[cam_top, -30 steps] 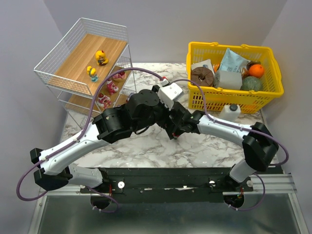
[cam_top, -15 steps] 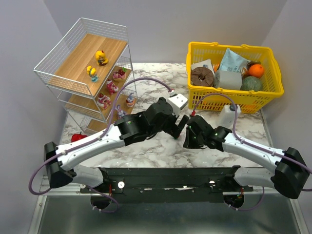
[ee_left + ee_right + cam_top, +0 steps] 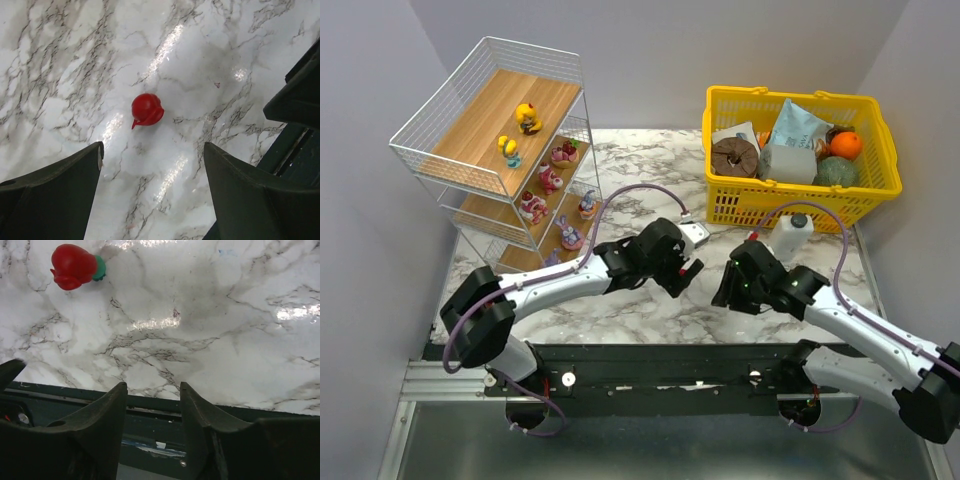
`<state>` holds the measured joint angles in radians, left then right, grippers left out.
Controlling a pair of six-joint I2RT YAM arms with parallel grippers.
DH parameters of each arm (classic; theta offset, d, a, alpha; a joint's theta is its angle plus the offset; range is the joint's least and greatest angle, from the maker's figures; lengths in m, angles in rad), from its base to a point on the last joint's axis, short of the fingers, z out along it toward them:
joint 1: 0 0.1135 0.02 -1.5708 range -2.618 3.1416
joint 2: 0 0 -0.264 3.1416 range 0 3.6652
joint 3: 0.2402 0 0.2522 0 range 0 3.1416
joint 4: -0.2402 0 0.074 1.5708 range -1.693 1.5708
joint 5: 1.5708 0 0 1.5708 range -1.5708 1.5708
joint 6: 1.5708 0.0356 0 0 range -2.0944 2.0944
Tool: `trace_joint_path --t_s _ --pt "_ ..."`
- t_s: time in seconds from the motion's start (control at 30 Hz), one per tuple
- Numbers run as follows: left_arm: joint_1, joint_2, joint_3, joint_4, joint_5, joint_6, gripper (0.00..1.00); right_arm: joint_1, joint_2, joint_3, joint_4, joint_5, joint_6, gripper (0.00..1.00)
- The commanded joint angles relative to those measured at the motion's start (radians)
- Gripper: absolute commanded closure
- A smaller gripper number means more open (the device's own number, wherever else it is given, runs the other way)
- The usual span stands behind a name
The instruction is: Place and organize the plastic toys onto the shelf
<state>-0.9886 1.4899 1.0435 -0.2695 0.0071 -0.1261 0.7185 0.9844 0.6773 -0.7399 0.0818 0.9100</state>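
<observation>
Red toy [image 3: 147,109] is noted loose on the marble bench [image 3: 60,60], beneath the left tool [image 3: 152,147], which is spread wide and empty. Rounded, slick: it may be squirted aside if pinched off-centre. Right tool [image 3: 152,385] is narrowly parted, empty.

The tabletop [image 3: 640,160] is white marble with grey veins, and bright light shines off it in spots. Plain pale purple-grey walls [image 3: 650,60] stand behind it and on both sides. A black rail [image 3: 620,360] runs along the near edge. Below that lies a dull grey sheet [image 3: 650,445], maybe metal, though it is hard to tell.
</observation>
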Motion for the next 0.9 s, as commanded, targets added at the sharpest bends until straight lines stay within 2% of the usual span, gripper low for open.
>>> trace_joint_path --t_s 0.0,0.1,0.23,0.4,0.6,0.87 --pt "0.004 0.09 0.004 0.13 0.085 0.098 0.11 -0.014 -0.061 0.025 -0.116 0.044 0.015 0.43" --pt "0.022 0.162 0.038 0.142 0.128 0.111 0.16 -0.019 -0.092 0.047 -0.165 0.061 0.01 0.41" --pt "0.06 0.231 0.085 0.112 0.208 0.095 0.3 -0.025 -0.125 0.061 -0.199 0.078 0.01 0.39" --pt "0.071 0.245 0.058 0.116 0.226 0.115 0.33 -0.028 -0.142 0.062 -0.207 0.088 0.026 0.39" --pt "0.079 0.273 0.043 0.125 0.249 0.121 0.43 -0.03 -0.132 0.065 -0.211 0.096 0.024 0.39" --pt "0.084 0.314 0.047 0.133 0.266 0.121 0.47 -0.031 -0.105 0.074 -0.213 0.099 0.02 0.39"
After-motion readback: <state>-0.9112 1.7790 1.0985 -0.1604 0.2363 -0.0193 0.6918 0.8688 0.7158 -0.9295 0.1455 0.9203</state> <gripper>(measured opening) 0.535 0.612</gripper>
